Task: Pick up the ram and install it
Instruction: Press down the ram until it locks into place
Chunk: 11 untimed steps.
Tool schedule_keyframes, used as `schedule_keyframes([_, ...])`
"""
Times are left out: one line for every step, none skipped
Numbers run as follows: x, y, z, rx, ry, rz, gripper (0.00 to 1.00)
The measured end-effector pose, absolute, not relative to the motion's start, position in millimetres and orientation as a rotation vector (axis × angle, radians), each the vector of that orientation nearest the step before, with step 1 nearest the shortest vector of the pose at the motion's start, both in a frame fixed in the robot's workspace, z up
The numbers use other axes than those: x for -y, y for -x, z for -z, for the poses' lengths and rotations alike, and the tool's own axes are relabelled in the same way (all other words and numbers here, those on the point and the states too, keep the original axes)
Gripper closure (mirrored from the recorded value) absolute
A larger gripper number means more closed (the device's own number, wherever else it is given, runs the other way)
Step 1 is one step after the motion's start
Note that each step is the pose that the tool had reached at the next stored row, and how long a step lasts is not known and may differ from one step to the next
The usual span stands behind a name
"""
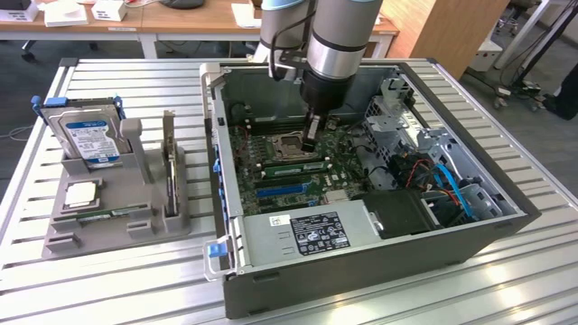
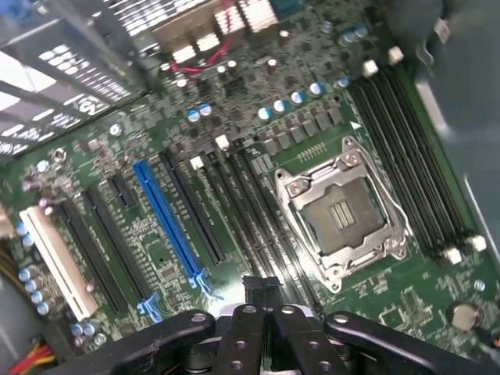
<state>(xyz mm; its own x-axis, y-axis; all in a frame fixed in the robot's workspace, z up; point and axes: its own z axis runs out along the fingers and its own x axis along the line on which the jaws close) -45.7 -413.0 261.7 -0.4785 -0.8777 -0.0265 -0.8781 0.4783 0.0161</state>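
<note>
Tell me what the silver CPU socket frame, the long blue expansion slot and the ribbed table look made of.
Silver CPU socket frame: likely stamped steel, bright and glinting. Long blue expansion slot: moulded plastic, evenly coloured, slightly glossy. Ribbed table: probably extruded aluminium, pale matte grey with parallel grooves.

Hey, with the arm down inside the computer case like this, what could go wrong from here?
The gripper is shut just above the motherboard, beside the open CPU socket; a sideways slip could hit its exposed contacts. A green ram stick lies under the fingertips; if tilted in the slot, pressing could strain the board.
</note>
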Motion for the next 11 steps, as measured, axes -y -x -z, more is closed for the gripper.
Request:
schedule_keyframes([413.0, 45.7, -261.7, -2.701, 1.575, -0.043, 0.90])
schedule_keyframes([413.0, 45.7, -261.7, -2.713, 1.554, -0.042, 0.90])
schedule_keyframes([413.0, 45.7, -261.7, -2.725, 1.532, -0.042, 0.90])
schedule_keyframes([413.0, 45.7, -261.6, -2.737, 1.511, -0.042, 0.90])
schedule_keyframes([413.0, 45.7, -261.6, -2.747, 1.491, -0.042, 0.90])
schedule_keyframes([413.0, 45.7, -261.6, -2.758, 1.470, -0.042, 0.90])
schedule_keyframes([413.0, 45.7, -261.6, -2.769, 1.450, -0.041, 0.90])
schedule_keyframes([413.0, 45.7, -261.6, -2.779, 1.429, -0.041, 0.90])
schedule_keyframes([413.0, 45.7, -261.6, -2.789, 1.410, -0.041, 0.90])
schedule_keyframes([413.0, 45.7, -261.5, -2.799, 1.389, -0.041, 0.90])
schedule_keyframes([413.0, 45.7, -261.5, -2.809, 1.369, -0.041, 0.90])
